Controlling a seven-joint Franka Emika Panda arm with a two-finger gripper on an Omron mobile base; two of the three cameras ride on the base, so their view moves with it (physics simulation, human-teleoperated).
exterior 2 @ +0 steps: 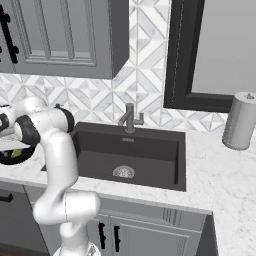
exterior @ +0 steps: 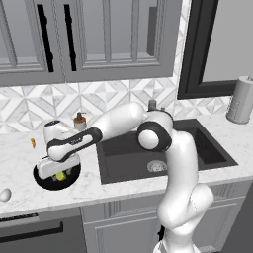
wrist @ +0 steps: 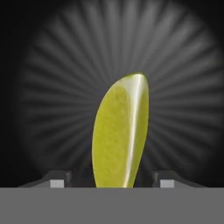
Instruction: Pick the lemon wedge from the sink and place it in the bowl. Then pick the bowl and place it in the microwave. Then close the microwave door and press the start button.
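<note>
The jaws point(wrist: 112, 181) are standing apart on either side of the wedge point(wrist: 120, 131), not clenching it, as the hand is hanging low over the bowl point(exterior: 42, 180) on the worktop point(exterior: 20, 158) left of the sink point(exterior: 197, 148). The wedge is sitting in the bowl, so the first step looks done. Carrying the bowl to the microwave, shutting its door and pressing start are remaining.

The white arm point(exterior 2: 55, 150) is reaching left over the marble table point(exterior 2: 220, 175), partly hiding the bowl point(exterior 2: 10, 159) at the left edge. The sink point(exterior 2: 145, 150) is sitting beneath its faucet point(exterior 2: 130, 118), a paper towel roll point(exterior 2: 240, 121) standing to the right.
</note>
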